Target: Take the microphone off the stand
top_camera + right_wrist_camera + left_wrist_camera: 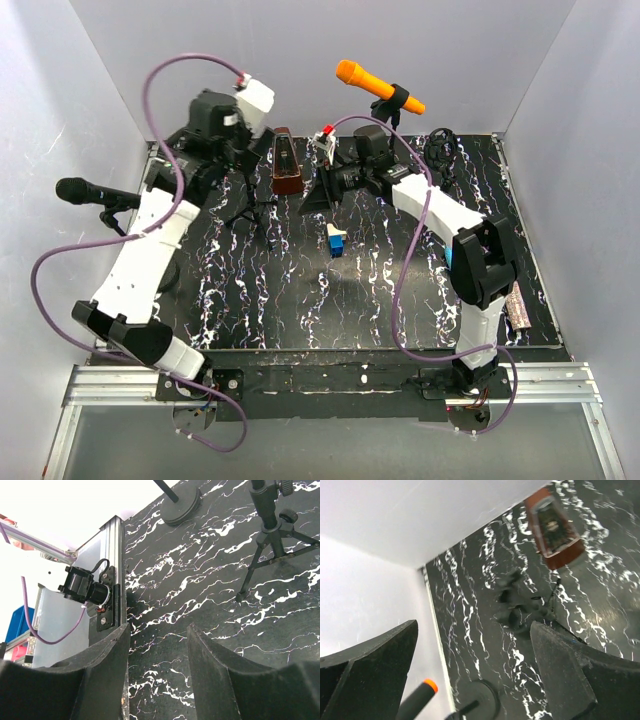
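Plainly, the left claw (474, 630) stands spread wide with nothing between its fingers (375, 665). Below the gap lies a blurred dark shape (517, 607), too soft to name, with a brown metronome (552, 527) beyond it on the bench (300, 300). A dark rod (417, 700), orange at its tip, pokes in at the lower edge of that wrist view; it is cut off, and I cannot tell what it belongs to. The right claw (159, 630) is parted about halfway and likewise empty, hanging over marbled bench. Ahead of it stand a tripod (270, 535), its top cropped by the frame, and a round base (182, 505) whose pole is cropped too. From above, both claws show, reaching out sideways from their wrists. A black microphone (80, 190) sits in its stand (112, 212) at the left edge beside the left arm, which hides the stand's foot. An orange microphone (375, 83) sits in a clip (400, 98) near the back wall, behind the right claw. Neither microphone is touched by a claw.
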`<move>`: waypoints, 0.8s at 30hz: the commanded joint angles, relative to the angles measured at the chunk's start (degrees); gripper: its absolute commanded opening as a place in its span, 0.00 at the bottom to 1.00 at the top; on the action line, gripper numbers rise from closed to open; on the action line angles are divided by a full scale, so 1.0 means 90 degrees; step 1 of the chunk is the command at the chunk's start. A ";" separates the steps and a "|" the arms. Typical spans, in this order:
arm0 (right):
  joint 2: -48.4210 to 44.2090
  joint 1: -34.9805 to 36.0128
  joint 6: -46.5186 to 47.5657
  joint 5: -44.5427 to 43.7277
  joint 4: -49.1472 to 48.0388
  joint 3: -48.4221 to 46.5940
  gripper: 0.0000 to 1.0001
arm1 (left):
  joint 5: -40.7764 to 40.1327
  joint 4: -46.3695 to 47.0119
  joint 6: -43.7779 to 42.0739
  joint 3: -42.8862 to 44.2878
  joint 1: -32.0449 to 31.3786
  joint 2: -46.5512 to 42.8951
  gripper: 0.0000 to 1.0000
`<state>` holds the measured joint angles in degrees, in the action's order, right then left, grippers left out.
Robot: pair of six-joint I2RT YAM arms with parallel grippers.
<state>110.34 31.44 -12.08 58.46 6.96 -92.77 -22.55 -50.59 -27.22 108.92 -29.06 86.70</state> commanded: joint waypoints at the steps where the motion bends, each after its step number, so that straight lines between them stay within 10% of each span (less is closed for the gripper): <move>1: -0.0561 -0.0095 0.0042 0.0116 -0.0100 0.0132 0.56 | 0.0226 -0.0033 0.1684 0.0133 0.0932 -0.0317 0.96; 10: -0.0912 -0.0222 0.0589 -0.0049 0.0389 0.0414 0.57 | 0.2987 -0.0804 0.3539 0.0807 0.1674 0.0562 0.91; 16: -0.1108 -0.0271 0.0736 -0.0147 0.0398 0.0689 0.57 | 0.3248 -0.0873 0.3806 0.0827 0.1861 0.0913 0.87; 24: -0.1108 -0.0320 0.0931 -0.0157 0.0515 0.0660 0.57 | 0.3949 -0.1049 0.3426 0.0973 0.1891 0.1041 0.55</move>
<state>103.31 29.08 -5.74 56.90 11.51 -86.43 7.60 -57.95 4.93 114.50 -12.14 97.27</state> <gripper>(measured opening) 0.575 0.614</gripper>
